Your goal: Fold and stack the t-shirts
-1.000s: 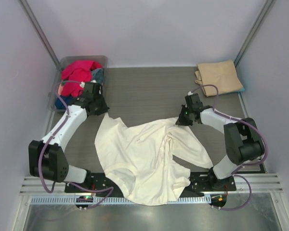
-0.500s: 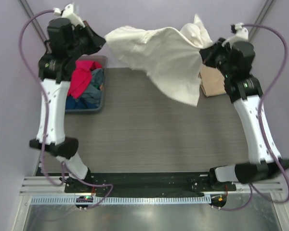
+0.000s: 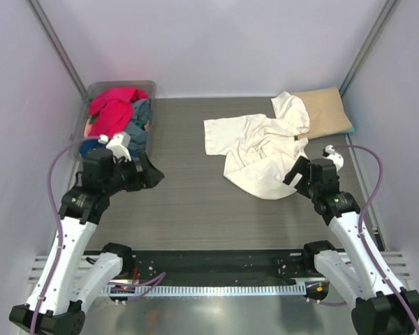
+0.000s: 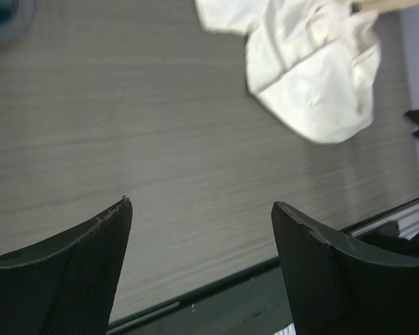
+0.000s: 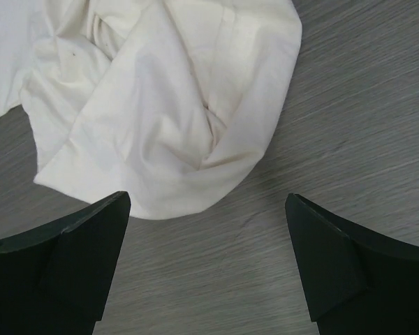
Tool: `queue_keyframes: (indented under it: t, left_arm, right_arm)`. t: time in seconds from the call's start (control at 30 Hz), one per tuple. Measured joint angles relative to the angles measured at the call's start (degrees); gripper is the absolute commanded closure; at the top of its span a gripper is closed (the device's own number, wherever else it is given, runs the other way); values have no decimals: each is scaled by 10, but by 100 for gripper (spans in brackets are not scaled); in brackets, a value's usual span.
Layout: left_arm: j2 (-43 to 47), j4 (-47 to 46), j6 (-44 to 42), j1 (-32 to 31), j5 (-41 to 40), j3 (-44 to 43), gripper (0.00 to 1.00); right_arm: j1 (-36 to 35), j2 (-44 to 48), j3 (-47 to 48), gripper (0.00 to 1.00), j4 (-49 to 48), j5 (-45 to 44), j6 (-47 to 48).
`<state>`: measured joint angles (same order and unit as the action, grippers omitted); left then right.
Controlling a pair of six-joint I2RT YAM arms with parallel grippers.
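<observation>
Tee [image 3: 258,150], cream, crumpled in loose heap, sleeve touching tan tee [image 3: 325,112], L end effector [image 4: 200,204] apart, R end effector [image 5: 207,197] apart

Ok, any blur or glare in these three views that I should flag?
Top external: evenly lit and sharp, no glare on the cream-white t-shirt. Left wrist: soft throughout, the shirt's edges smeared, the table grain streaked. Right wrist: crisp folds and grain, but the right gripper's fingers are dark, nearly featureless.
</observation>
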<state>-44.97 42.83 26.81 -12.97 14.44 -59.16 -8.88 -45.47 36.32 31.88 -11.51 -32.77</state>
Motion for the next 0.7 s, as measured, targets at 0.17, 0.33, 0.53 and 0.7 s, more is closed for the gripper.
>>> queue_keyframes:
  t: [0.17,0.33,0.53,0.7]
  left_arm:
    - [-3,16,16,0,6,76,21]
    - [-85,-57,44,-14,9,74,21]
    - [-348,-143,58,-56,-9,-19,25]
    - [-579,-185,58,-63,-20,-207,29]
  right_arm:
    - [0,11,49,0,-10,7,-5]
    - [-3,-73,99,0,-53,44,2]
    - [-30,-188,103,0,-67,71,21]
    - [-52,-263,138,0,-67,103,49]
